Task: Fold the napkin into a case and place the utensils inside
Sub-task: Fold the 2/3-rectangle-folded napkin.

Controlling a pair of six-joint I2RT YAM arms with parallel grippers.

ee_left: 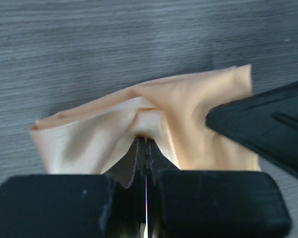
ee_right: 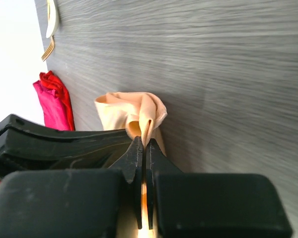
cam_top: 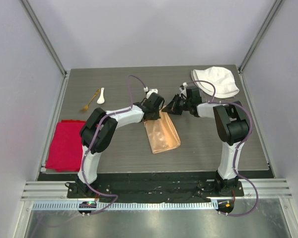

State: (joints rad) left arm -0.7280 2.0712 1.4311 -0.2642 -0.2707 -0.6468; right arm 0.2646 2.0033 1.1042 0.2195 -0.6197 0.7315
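Observation:
The peach-orange napkin (cam_top: 162, 133) lies folded into a narrow strip at the table's middle, its far end lifted. My left gripper (cam_top: 153, 115) is shut on that far end's left corner; the cloth (ee_left: 154, 114) bunches at its tips (ee_left: 145, 141). My right gripper (cam_top: 170, 110) is shut on the right corner; the cloth edge (ee_right: 134, 111) is pinched between its tips (ee_right: 143, 141). The white spoon (cam_top: 101, 95) and gold fork (cam_top: 89, 101) lie at the far left of the table, also in the right wrist view, spoon (ee_right: 50, 20) and fork (ee_right: 48, 48).
A bright red cloth (cam_top: 65, 145) lies at the left edge of the table (cam_top: 114, 148), also in the right wrist view (ee_right: 54, 101). A folded white cloth sits at the far right corner.

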